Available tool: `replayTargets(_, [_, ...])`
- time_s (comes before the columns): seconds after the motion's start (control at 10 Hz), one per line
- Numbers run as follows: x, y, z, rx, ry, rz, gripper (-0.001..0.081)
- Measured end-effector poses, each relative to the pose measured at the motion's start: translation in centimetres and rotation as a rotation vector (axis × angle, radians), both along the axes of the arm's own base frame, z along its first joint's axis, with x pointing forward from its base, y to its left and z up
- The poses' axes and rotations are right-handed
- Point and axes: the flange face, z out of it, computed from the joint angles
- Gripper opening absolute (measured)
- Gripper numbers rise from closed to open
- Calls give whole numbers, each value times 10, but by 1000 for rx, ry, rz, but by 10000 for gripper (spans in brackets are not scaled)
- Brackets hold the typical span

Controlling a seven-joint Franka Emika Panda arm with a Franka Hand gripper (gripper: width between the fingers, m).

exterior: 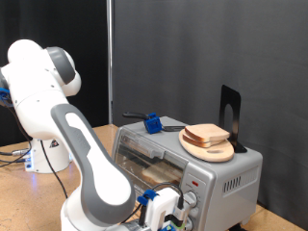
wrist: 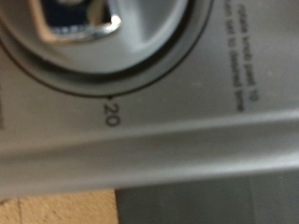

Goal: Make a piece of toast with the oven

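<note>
I see the exterior view evenly lit and fairly sharp against black curtains; my wrist view is soft, blurred close-up, with faint glare.

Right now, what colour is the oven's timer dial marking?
Black "20" on silver-grey oven; wrist view.

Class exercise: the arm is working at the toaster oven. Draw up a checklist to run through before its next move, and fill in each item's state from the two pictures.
1. Gripper at the oven knob panel: ok.
2. Knob fills wrist view, dial mark 20 visible: ok.
3. Fingers closed on knob: cannot tell.
4. Bread slices on wooden plate atop oven, another inside: ok.
5. Oven door shut: cannot tell.
</note>
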Motion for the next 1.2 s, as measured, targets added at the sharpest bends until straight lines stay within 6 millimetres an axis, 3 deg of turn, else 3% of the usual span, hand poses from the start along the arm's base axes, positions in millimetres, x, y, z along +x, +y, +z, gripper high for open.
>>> replayTargets(0.6, [6, 1, 5, -58, 222, 20, 0])
replayTargets(0.7, [6, 1, 5, -47, 190, 25, 0])
replayTargets(1.2, [2, -1, -13, 127, -362, 36, 0])
